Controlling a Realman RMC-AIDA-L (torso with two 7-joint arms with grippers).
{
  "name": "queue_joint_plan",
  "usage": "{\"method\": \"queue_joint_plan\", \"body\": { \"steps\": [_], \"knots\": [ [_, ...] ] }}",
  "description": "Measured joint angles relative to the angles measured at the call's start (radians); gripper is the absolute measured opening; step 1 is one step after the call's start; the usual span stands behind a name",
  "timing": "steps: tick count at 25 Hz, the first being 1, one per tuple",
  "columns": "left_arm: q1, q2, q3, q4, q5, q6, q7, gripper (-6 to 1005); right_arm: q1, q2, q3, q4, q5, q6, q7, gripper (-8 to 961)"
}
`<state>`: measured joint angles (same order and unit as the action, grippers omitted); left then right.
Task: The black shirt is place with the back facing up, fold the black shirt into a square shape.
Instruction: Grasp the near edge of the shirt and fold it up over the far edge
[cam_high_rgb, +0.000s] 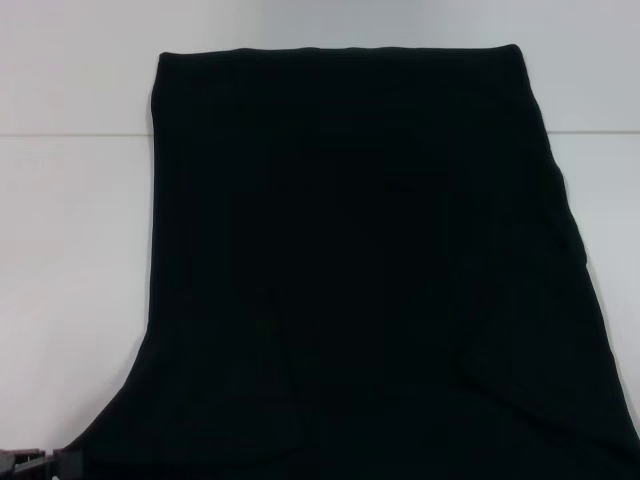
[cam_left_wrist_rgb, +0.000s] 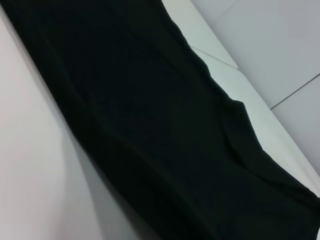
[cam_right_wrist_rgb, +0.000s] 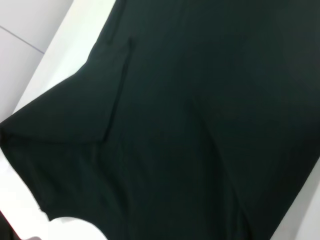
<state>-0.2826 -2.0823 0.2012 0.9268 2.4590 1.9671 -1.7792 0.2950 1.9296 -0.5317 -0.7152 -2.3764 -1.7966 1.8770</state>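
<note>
The black shirt (cam_high_rgb: 370, 260) lies flat on the white table (cam_high_rgb: 70, 260) and fills most of the head view. Its straight hem is at the far end and its sleeves are folded in over the body toward the near edge. In the left wrist view the black shirt (cam_left_wrist_rgb: 140, 120) runs as a long dark band with one sleeve fold showing. The right wrist view shows the black shirt (cam_right_wrist_rgb: 200, 125) with a sleeve folded in over the body and a curved neckline at the cloth's edge. A small dark part of my left gripper (cam_high_rgb: 30, 463) shows at the near left corner, beside the shirt's edge. My right gripper is out of view.
Bare white table top (cam_high_rgb: 600, 170) lies on both sides of the shirt and beyond its far hem. Light floor tiles (cam_left_wrist_rgb: 280, 45) show past the table's edge in the wrist views.
</note>
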Motion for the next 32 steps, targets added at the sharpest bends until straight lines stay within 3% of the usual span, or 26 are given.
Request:
{"method": "queue_joint_plan", "body": {
  "steps": [9, 15, 19, 23, 28, 32],
  "knots": [
    [-0.023, 0.001, 0.000, -0.014, -0.002, -0.008, -0.002, 149, 0.006, 0.005, 0.040, 0.004, -0.001, -0.011, -0.036, 63],
    [-0.156, 0.029, -0.003, -0.103, -0.043, -0.082, -0.010, 155, 0.107, 0.020, 0.130, 0.016, 0.008, 0.019, -0.058, 63],
    [-0.270, 0.064, -0.006, -0.206, -0.050, -0.200, -0.019, 158, 0.207, 0.038, 0.178, 0.022, 0.011, 0.065, -0.063, 63],
    [-0.370, 0.097, -0.008, -0.297, -0.051, -0.361, -0.022, 162, 0.317, 0.037, 0.175, 0.070, 0.011, 0.186, -0.036, 63],
    [-0.445, 0.104, -0.007, -0.343, -0.055, -0.556, -0.034, 167, 0.431, 0.032, 0.171, 0.140, 0.011, 0.378, -0.002, 63],
    [-0.497, 0.099, -0.005, -0.386, -0.070, -0.762, -0.044, 170, 0.513, 0.045, 0.166, 0.200, 0.030, 0.563, 0.015, 64]
  ]
}}
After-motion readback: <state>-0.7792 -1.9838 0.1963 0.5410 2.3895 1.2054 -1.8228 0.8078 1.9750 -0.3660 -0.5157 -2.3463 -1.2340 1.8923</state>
